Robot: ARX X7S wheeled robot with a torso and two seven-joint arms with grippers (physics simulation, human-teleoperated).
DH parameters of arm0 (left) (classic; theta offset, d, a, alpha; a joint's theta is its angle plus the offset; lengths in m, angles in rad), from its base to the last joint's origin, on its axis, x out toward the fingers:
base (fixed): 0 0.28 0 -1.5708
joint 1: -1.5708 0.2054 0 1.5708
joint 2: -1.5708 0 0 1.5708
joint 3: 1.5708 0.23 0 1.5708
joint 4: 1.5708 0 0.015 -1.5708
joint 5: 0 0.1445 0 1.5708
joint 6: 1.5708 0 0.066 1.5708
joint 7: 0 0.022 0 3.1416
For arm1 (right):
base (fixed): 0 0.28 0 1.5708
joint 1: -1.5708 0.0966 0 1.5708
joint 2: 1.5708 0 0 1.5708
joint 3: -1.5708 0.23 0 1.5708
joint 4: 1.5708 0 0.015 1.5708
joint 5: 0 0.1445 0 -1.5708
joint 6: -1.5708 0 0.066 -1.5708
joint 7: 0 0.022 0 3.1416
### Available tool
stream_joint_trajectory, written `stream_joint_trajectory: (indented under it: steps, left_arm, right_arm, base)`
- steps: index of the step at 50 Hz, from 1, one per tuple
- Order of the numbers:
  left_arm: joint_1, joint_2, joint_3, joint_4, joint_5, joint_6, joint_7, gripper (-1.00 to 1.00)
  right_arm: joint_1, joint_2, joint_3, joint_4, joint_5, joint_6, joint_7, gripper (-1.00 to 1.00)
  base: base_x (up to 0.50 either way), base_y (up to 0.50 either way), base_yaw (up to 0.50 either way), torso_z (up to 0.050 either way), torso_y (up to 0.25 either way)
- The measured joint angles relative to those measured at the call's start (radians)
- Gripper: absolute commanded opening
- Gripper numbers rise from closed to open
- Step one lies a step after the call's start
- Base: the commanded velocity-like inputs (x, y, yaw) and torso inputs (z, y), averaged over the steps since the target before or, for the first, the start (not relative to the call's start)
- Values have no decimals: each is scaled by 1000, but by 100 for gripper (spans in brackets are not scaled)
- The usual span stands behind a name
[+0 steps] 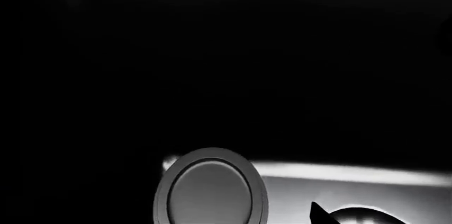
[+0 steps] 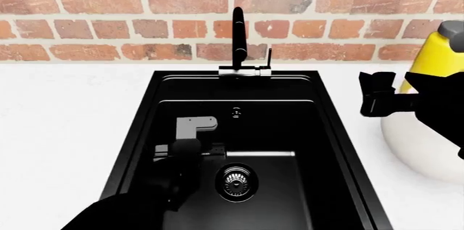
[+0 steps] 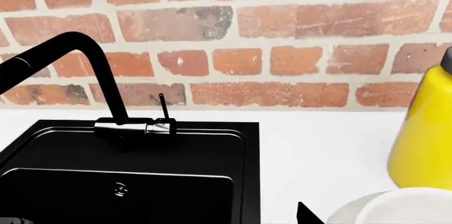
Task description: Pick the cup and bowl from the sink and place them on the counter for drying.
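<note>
White counter point(image 2: 65, 110): bowl point(image 2: 420, 148) under right jaws.

Both arms are matte black and blocky in the head view, the left arm point(image 2: 138, 208) a thick rounded black limb carrying a light-grey angular bracket point(image 2: 194, 128) near its gripper, the right gripper point(image 2: 378, 95) a boxy black two-pronged shape on a black link.

The left arm point(image 2: 145, 197) filled the sink's point(image 2: 319, 132) left half; the bowl point(image 2: 424, 143) and yellow bottle point(image 2: 435, 56) crowded the right table point(image 2: 65, 116).
</note>
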Motion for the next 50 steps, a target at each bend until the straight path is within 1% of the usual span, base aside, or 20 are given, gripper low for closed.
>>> stream_joint_trajectory:
  steps: [7, 8, 15, 25, 33, 36, 44, 50]
  left_arm:
    - [-5, 0, 92, -6, -72, 28, -1, 100]
    - [-5, 0, 98, -7, -76, 31, -1, -100]
    - [2, 0, 100, -7, -67, 47, -4, -100]
    - [16, 0, 24, -2, 6, 54, -6, -100]
    - [13, -5, 61, 20, -14, 57, -44, -100]
    - [14, -36, 78, 99, -23, 46, -88, -100]
    - [16, -167, 107, 428, -58, -7, -234, -100]
    - [3, -250, 112, 644, -88, -48, -318, -100]
  right_arm:
    - [-15, 1, 2, -1, -6, -7, -7, 100]
    - [-17, 1, 3, -1, -7, -9, -8, 100]
    - [-35, 4, 8, -6, -10, -17, -13, 100]
    - [-47, 6, 9, -10, -14, -24, -20, 100]
    - [-47, 6, 7, -10, -15, -26, -23, 100]
    - [-43, 7, 5, -9, -14, -26, -23, 100]
    - [-32, 5, 0, -5, -15, -26, -26, 100]
    - [-26, 3, -4, -2, -15, -26, -27, 100]
  base:
    - [0, 0, 0, 0, 0]
    - [0, 0, 0, 0, 0]
    - [0, 1, 1, 0, 0]
    - [0, 4, 6, 0, 0]
    - [0, 2, 4, 0, 0]
    - [0, 0, 0, 0, 0]
    - [0, 0, 0, 0, 0]
    - [0, 0, 0, 0, 0]
